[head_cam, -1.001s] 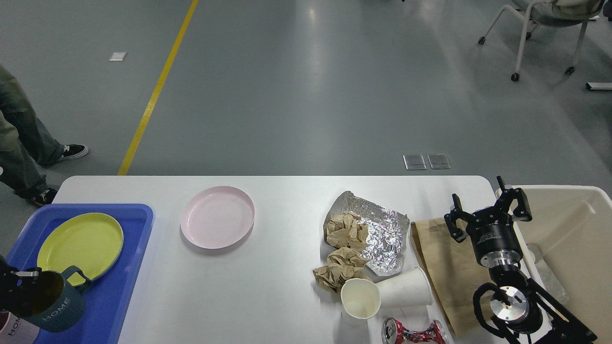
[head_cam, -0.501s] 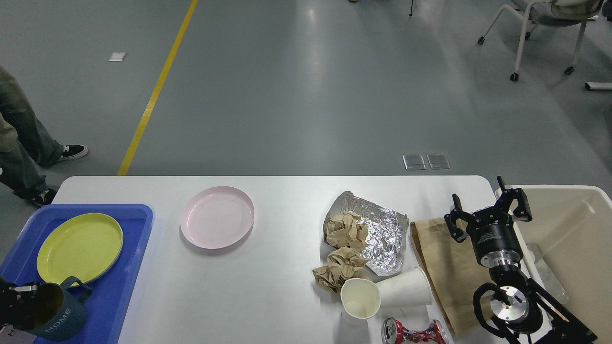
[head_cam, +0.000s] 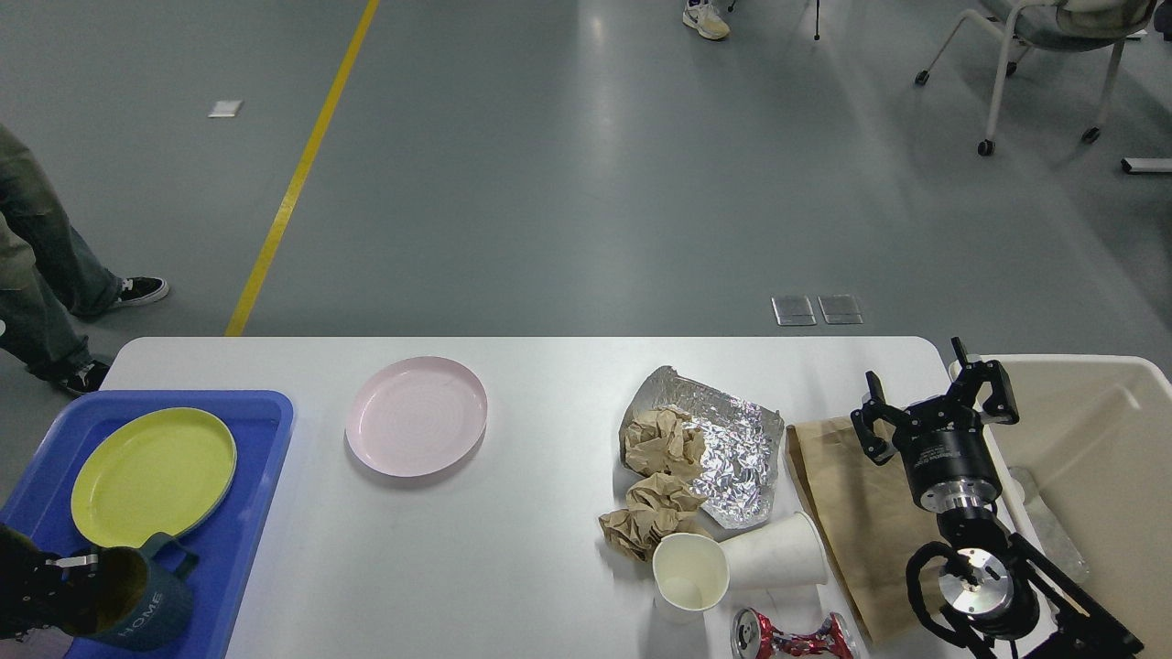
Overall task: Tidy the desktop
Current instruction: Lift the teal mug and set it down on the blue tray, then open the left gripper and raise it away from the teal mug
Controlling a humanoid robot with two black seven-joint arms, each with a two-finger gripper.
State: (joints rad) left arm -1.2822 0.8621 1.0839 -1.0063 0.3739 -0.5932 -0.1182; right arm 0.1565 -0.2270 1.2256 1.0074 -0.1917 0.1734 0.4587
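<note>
tray (head_cam: pixel 247 439), blue, far left on the desktop (head_cam: pixel 540 567), with a yellow plate (head_cam: pixel 151 476) lying flat in it; dishes collect here, i judge. mug (head_cam: pixel 137 604), dark teal, held over the tray's near corner by my left claw (head_cam: pixel 55 590), whose fingers i cannot tell apart. pink plate (head_cam: pixel 417 428), alone on the white surface, likely next for the tray. rubbish, right of centre: foil (head_cam: pixel 737 448), two brown paper wads (head_cam: pixel 661 439), two paper cups (head_cam: pixel 691 572), one tipped, a crushed can (head_cam: pixel 792 634), a paper bag (head_cam: pixel 851 513). right claw (head_cam: pixel 934 403), fingers apart, empty, above the bag beside the beige bin (head_cam: pixel 1099 430), where rubbish presumably goes.
</note>
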